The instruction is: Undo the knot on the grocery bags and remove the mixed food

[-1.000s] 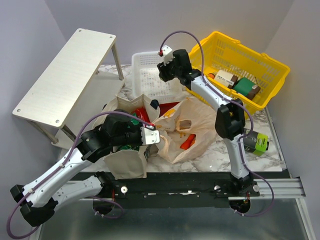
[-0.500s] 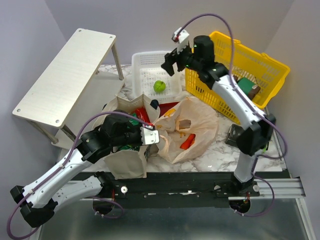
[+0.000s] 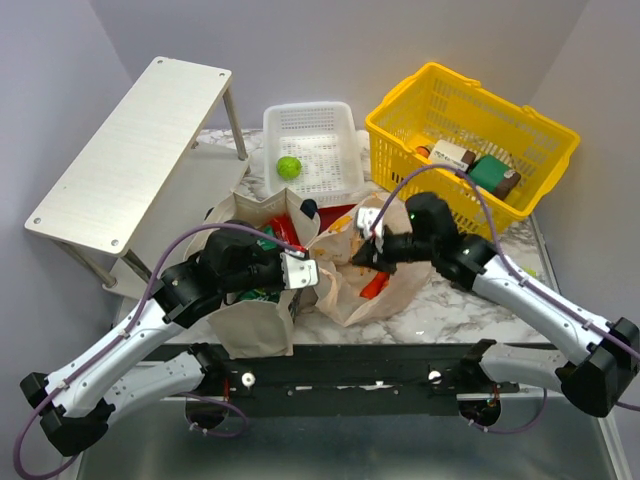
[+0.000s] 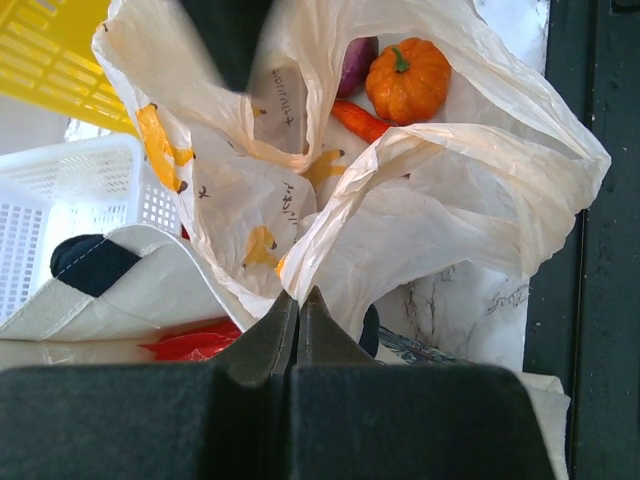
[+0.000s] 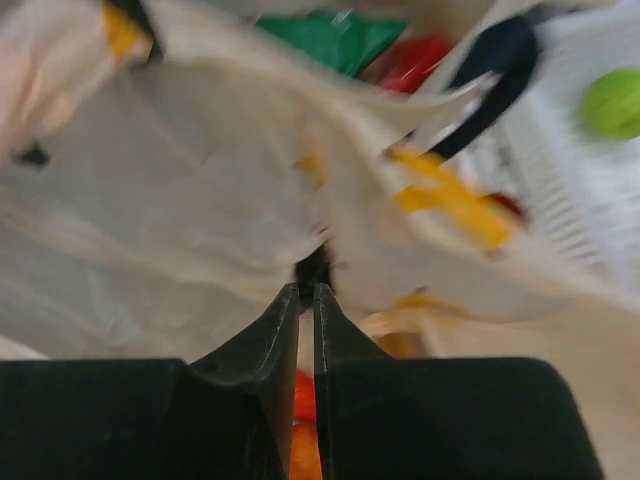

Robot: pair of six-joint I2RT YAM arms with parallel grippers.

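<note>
Near the middle of the tabletop (image 3: pixel 430 312), the left gripper (image 4: pixel 297 298) pinches the plastic bag (image 4: pixel 440 220) by its edge. The right gripper (image 5: pixel 306 290) hangs over the bag's mouth, nearly closed.

Yellow basket (image 3: pixel 398 152), white crate (image 3: pixel 330 160), pale shelf (image 3: pixel 130 150), marble table (image 3: pixel 450 310)

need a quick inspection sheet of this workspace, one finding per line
surface: marble table, crowded
job's things: thin peach-cream plastic bag open, no knot seen, orange fruit, carrot and purple onion inside; beige canvas tote beside it; green apple in white plastic basket
clutter: yellow plastic basket holding boxes; white shelf
grippers: left gripper shut on plastic bag's rim; right gripper at its mouth, grip unclear
cables: purple cable along each arm
surroundings: plain grey walls
</note>
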